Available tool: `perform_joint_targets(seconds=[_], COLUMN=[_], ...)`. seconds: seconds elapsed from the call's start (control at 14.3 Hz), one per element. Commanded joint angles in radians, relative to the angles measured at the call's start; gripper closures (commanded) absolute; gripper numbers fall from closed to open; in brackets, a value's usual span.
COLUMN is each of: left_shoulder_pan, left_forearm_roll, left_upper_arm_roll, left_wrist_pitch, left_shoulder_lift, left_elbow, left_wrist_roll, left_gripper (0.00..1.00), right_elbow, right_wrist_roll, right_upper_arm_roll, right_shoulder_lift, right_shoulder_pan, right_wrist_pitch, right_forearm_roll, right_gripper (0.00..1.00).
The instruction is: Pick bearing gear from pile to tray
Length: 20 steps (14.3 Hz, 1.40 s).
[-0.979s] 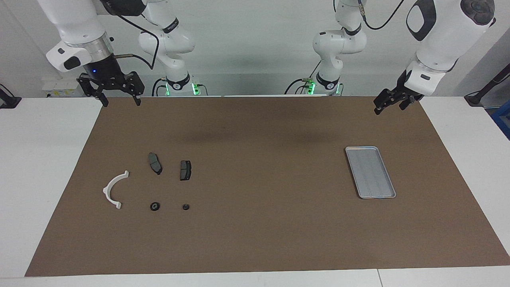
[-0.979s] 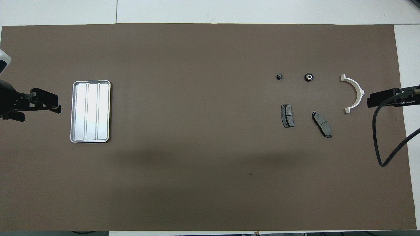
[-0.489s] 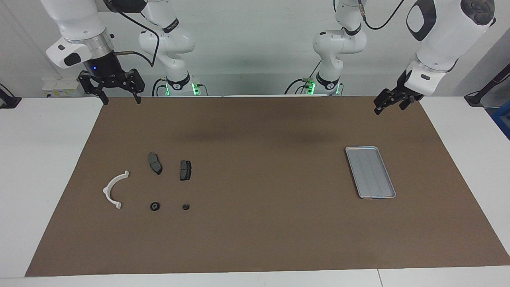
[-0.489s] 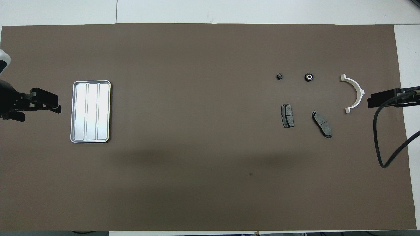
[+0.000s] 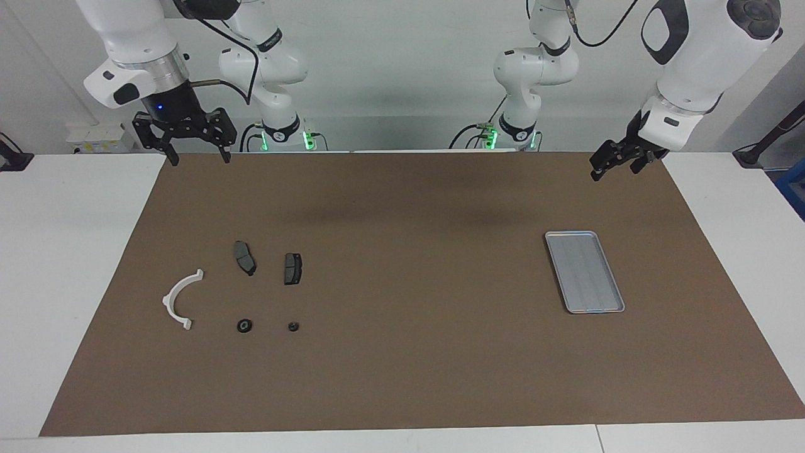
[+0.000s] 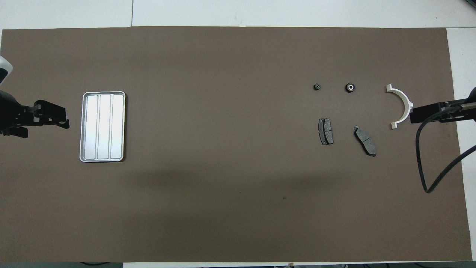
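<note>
The pile lies on the brown mat toward the right arm's end: two dark brake pads (image 5: 245, 258) (image 5: 292, 268), a white half-ring bracket (image 5: 179, 299) and two small black round pieces (image 5: 244, 325) (image 5: 293, 326). I cannot tell which round piece is the bearing gear; the bigger one (image 6: 350, 87) has a pale centre. The silver tray (image 5: 613, 308) (image 6: 84, 126) lies with nothing in it toward the left arm's end. My right gripper (image 5: 195, 158) (image 6: 420, 114) hangs open high over the mat's right end, midway along that side. My left gripper (image 5: 614, 171) (image 6: 55, 119) waits open, raised beside the tray.
The brown mat (image 5: 409, 352) covers most of the white table. A black cable (image 6: 424, 175) loops down from the right arm over the mat's end. Nothing lies on the mat between the pile and the tray.
The right arm has shifted a little toward the middle of the table, its gripper still open. The left arm and all the parts have stayed put.
</note>
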Motion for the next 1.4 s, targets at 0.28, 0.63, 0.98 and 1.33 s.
perform_joint_targets(seconds=[0.28,0.63,0.98,1.33], left_shoulder_pan=[-0.001,-0.001,-0.002,-0.002], left_forearm_roll=[0.002,0.002,0.001,0.001], left_upper_arm_roll=[0.000,0.000,-0.004,-0.003], left_wrist_pitch=[-0.010,-0.021,-0.006,-0.012], left_shoulder_lift=[-0.014,-0.014,-0.014,-0.016], left_elbow=[-0.005,-0.005,-0.011,-0.013], left_wrist_roll=[0.004,0.004,0.007,0.002], left_gripper=[0.00,0.00,0.00,0.00], right_elbow=[-0.095,-0.167,-0.167,-0.169], right_wrist_roll=[0.013,0.128,0.216,0.305], right_upper_arm_roll=[0.001,0.001,0.001,0.001], right_shoulder_lift=[-0.030,0.060,0.211,0.367], right_shoulder_pan=[0.017,0.067,0.095,0.120], right_wrist_pitch=[0.051,0.209,0.371,0.548], right_forearm_roll=[0.026,0.009,0.001,-0.002], right_gripper=[0.00,0.00,0.00,0.00])
